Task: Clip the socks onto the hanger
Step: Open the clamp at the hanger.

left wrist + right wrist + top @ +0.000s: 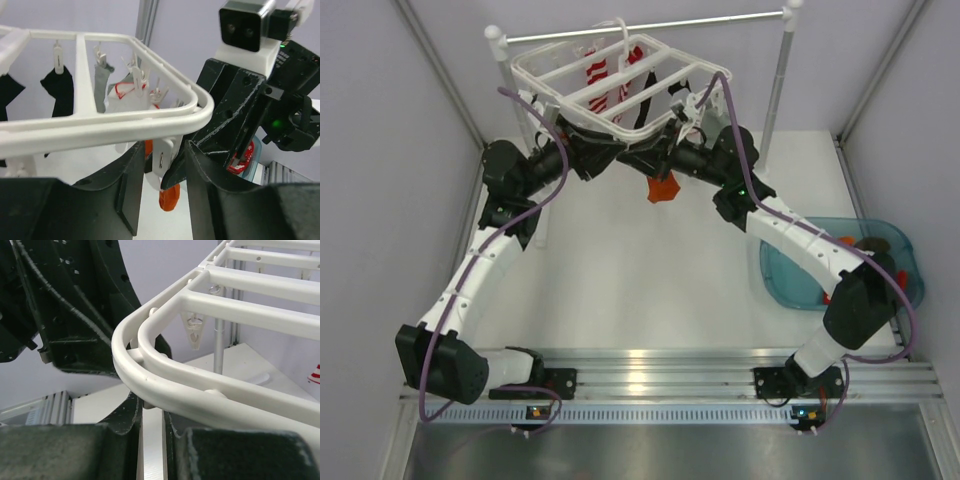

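- The left gripper (164, 156) fills the bottom of its wrist view. Its dark fingers stand part open, with a white clip (161, 169) between them. Whether the pads press on the clip cannot be told.
- An orange sock (170, 197) hangs behind that clip, just below the fingertips and clear of the table (620, 270).
- The right gripper (152, 416) is nearly closed, with only a narrow pale slit between its fingers. Nothing can be seen gripped in it.
- Right above both grippers runs the near rim of the hanger (100, 125), a white frame with parallel crossbars. Its rounded corner sits just over the right fingers, and the clip dangles from under this rim.
- From above, the two arms meet head-on beneath the hanger's near edge, with the orange sock showing just below the right gripper.
- Farther along the frame, other socks hang from clips:
  - black socks (57, 86) on the left of the left wrist view;
  - a grey sock (102, 80) beside them;
  - a white sock (122, 102) with red trim, nearer the corner;
  - a red-and-white striped sock (598, 72), seen through the bars from above.
- The hanger hangs by its hook from a silver rail (650, 28) on white posts at the back of the table.
- Well apart, on the right of the table by the right arm's elbow, stands a blue bin (910, 250).
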